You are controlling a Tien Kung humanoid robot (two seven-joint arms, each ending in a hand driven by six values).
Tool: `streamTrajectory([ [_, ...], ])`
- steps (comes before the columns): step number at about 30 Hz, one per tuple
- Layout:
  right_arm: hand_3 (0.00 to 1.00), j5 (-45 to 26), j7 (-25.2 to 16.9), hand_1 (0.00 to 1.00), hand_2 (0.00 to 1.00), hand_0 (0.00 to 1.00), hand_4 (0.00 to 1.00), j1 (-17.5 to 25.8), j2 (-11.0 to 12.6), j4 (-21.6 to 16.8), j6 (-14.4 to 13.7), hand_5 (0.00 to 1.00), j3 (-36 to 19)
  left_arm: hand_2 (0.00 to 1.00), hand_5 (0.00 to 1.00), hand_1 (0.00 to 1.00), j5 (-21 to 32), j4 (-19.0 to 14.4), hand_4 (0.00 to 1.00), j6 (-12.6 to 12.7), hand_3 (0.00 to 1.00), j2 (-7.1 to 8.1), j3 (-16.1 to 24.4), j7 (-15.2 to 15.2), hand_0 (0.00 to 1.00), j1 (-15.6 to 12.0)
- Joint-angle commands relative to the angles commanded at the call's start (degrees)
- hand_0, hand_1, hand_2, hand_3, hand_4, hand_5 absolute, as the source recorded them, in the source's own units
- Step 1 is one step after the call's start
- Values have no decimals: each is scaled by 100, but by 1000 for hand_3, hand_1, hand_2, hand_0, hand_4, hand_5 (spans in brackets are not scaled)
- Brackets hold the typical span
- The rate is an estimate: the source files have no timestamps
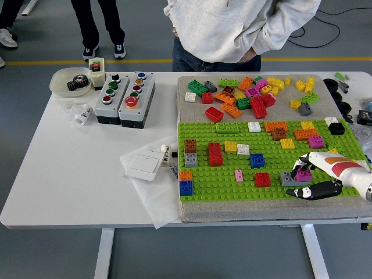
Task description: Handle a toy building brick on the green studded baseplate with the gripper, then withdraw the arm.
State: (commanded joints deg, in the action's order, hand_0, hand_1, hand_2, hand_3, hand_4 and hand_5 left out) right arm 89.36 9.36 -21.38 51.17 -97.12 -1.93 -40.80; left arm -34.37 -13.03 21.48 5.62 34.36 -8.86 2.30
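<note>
The green studded baseplate (232, 186) lies on a grey mat at the right of the table and carries several bricks. My right hand (303, 179) comes in from the right edge at the plate's front right corner. Its white fingers (314, 158) curl over a small magenta brick (304, 174), and the black thumb lies just below it. The magenta brick sits against the right end of a grey brick (289, 179). A red brick (263, 179) stands to the left of the grey one. My left arm does not show.
Loose bricks (250, 93) are piled on the mat behind the plate. Two button boxes (123, 97), a bowl of gears (71, 82) and a white switch (143, 165) on paper lie to the left. A person in a light hoodie (238, 29) stands at the far side.
</note>
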Motion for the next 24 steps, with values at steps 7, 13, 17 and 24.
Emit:
streamTrajectory([
  [7, 557, -28, -17, 651, 699, 649, 898, 11, -22, 71, -4, 545, 16, 804, 628, 754, -2, -3, 644, -5, 614, 4, -7, -2, 742, 7],
  [13, 558, -40, -27, 651, 699, 647, 898, 12, -46, 66, -12, 544, 63, 805, 628, 754, -17, -4, 644, -5, 614, 1, 0, -10, 742, 10],
  [17, 558, -38, -21, 651, 699, 648, 899, 18, -41, 59, -8, 546, 72, 804, 628, 754, -10, -5, 644, -5, 614, 3, -6, -8, 742, 12],
  [24, 558, -33, -21, 652, 699, 649, 901, 28, -45, 60, -4, 548, 81, 804, 628, 754, -18, -4, 644, -4, 614, 1, -1, -9, 742, 11],
])
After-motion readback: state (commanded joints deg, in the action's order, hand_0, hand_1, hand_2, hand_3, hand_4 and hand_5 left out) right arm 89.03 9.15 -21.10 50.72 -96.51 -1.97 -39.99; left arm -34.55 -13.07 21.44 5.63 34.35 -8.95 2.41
